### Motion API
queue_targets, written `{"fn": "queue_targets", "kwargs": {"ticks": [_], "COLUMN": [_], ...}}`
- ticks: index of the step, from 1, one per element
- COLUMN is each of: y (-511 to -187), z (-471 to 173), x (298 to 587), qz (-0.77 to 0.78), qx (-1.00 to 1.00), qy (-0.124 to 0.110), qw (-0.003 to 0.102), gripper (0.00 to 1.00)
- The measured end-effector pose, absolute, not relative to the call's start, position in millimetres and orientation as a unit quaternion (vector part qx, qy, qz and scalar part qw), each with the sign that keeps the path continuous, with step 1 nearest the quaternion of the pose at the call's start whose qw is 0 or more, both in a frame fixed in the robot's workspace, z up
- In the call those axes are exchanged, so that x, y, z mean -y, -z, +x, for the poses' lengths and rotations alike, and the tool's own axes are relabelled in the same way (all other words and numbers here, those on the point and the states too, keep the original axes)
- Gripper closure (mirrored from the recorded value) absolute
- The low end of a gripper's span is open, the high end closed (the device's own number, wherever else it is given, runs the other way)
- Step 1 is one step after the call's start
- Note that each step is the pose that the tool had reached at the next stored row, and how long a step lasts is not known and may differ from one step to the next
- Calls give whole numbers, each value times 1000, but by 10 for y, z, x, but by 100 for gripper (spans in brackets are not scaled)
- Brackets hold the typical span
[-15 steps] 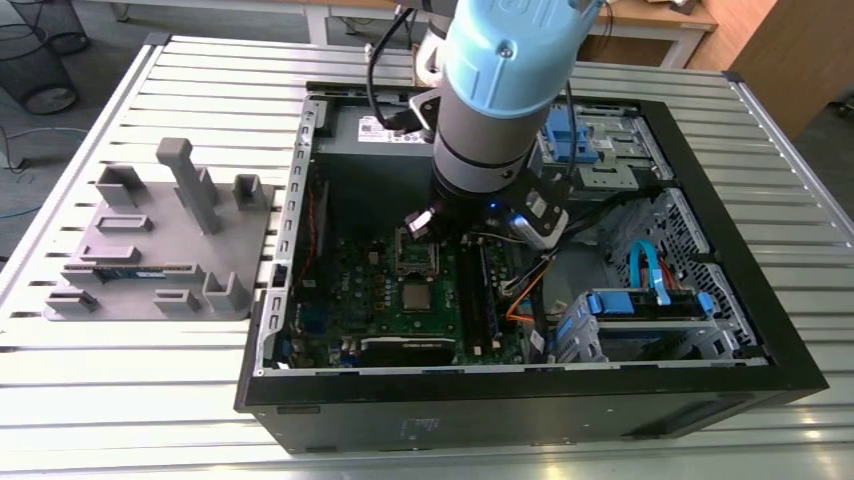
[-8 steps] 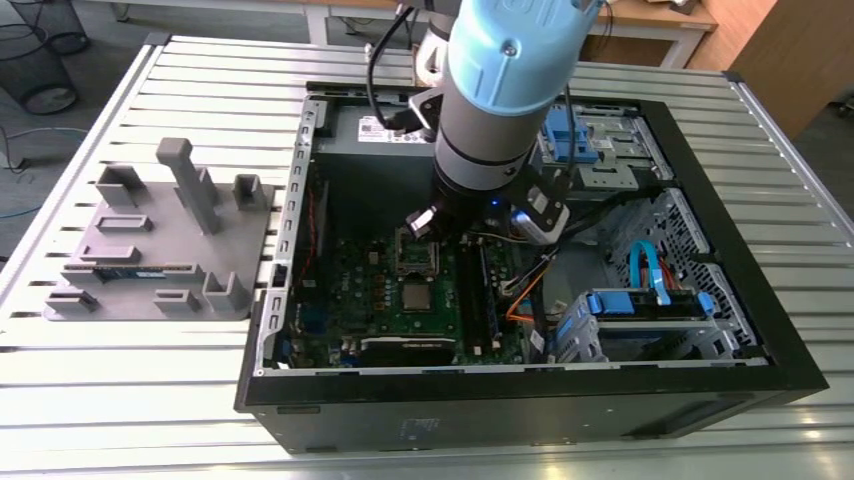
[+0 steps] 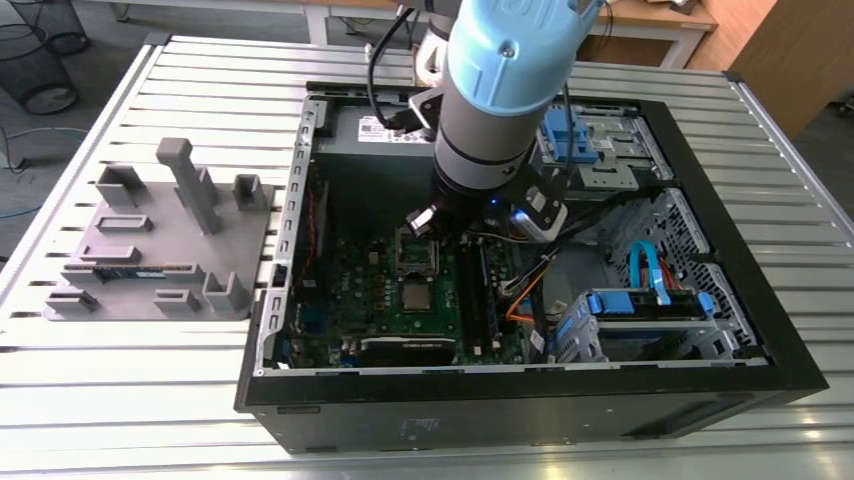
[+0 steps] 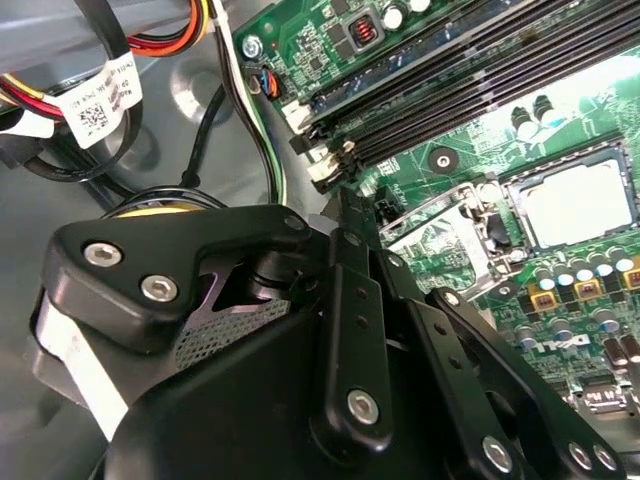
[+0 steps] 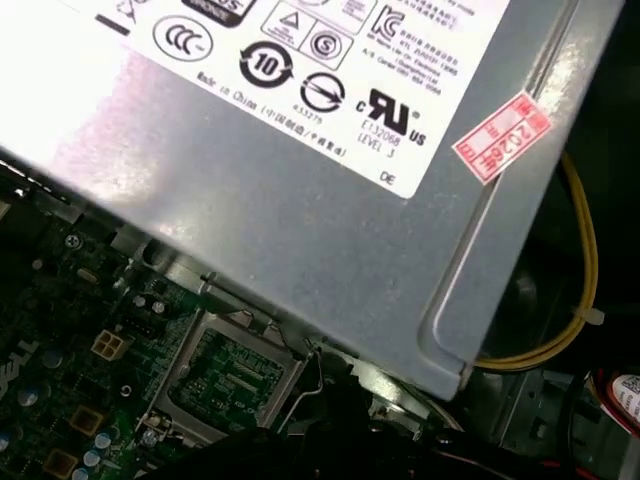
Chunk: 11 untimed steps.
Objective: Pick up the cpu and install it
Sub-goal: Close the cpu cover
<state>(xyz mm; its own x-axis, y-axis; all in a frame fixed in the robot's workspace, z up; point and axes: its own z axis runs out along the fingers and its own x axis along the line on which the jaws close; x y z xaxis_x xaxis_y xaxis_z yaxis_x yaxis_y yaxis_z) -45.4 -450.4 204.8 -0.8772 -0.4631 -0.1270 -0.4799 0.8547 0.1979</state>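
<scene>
Cpu (image 4: 574,203) sits square in its socket, edges clear.

Open black PC case (image 3: 534,400) on a slatted metal table (image 3: 107,400), green motherboard (image 3: 387,300) inside, grey power supply (image 3: 374,130) at its far end, blue drive brackets (image 3: 647,305), grey holder tray (image 3: 147,240) at the exterior view's left.

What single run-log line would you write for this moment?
gripper: over motherboard in case | cpu: lying in socket, not held
</scene>
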Motion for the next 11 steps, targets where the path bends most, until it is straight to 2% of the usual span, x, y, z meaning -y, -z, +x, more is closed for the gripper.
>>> {"fn": "queue_targets", "kwargs": {"ticks": [11], "y": [-2013], "z": [-453], "x": [4447], "qz": [-245], "qx": [-962], "qy": [-113], "qw": [38], "gripper": [89]}}
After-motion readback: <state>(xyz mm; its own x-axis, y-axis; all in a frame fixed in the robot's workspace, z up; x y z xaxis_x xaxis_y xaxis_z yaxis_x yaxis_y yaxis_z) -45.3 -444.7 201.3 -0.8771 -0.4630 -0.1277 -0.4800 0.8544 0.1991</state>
